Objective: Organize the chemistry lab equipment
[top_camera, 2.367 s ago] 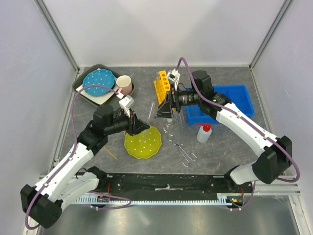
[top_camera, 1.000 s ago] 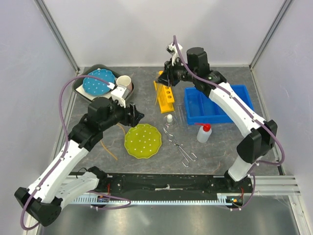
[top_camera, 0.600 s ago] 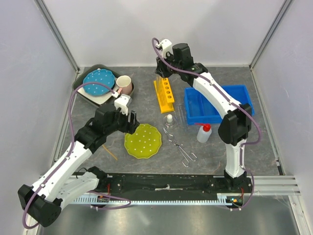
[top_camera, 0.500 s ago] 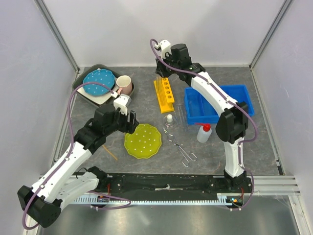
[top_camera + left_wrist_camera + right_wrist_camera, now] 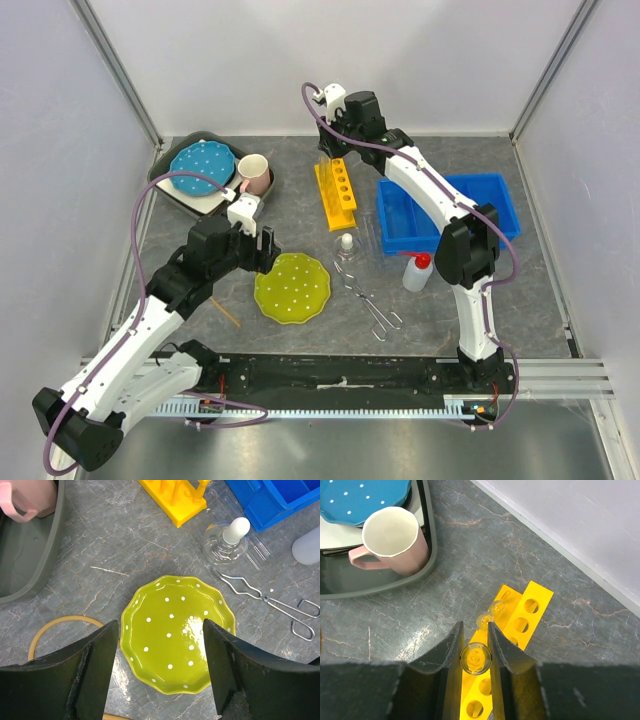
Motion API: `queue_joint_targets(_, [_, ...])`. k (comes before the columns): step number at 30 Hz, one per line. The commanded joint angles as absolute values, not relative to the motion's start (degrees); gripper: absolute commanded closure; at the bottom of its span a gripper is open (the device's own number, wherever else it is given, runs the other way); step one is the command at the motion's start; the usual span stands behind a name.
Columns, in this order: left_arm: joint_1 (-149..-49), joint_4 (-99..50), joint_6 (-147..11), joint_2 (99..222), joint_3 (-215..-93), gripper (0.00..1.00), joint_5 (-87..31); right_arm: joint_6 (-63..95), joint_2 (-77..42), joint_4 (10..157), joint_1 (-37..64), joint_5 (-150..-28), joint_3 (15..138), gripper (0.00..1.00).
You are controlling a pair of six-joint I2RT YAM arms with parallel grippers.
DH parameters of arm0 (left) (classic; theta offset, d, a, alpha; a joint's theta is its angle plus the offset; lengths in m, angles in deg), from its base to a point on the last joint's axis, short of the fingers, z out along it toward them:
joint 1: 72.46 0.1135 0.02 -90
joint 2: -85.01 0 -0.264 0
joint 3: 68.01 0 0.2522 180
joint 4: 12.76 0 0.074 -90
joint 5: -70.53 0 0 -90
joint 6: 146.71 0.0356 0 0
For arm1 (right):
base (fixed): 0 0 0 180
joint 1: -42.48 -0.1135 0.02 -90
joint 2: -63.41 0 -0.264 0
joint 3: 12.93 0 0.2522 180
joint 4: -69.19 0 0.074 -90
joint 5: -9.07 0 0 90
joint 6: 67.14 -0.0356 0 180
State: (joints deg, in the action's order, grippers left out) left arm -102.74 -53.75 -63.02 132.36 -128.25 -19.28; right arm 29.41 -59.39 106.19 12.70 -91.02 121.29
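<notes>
While your right hand [image 5: 474, 637] clamps a clear tube [image 5: 475, 658] over the yellow rack [image 5: 529, 607], your left hand [image 5: 159, 635] hovers above the yellow-green plate [image 5: 172, 672]. Its fingers [image 5: 95, 680] stand apart (wide).

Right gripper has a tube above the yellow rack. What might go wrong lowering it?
The tube in the right gripper looks off-centre from the open holes in the rack; it may catch the yellow top and slip or crack. The rack stands loose on the table, so a sideways push might tip it.
</notes>
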Motion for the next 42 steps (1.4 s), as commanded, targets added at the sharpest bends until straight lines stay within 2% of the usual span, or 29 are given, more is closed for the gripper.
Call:
queue_joint_targets(1, [-102.6,-51.4,-60.9,131.9,-127.9,0.25,-18.5,29.5,-59.9,104.0,12.6,-90.5,124.3,0.79])
queue_joint_targets(42, [-102.6,-51.4,-60.8,131.8,-127.6,0.25,-19.2,27.2,-62.0,103.7,12.6,-92.3,122.5,0.78])
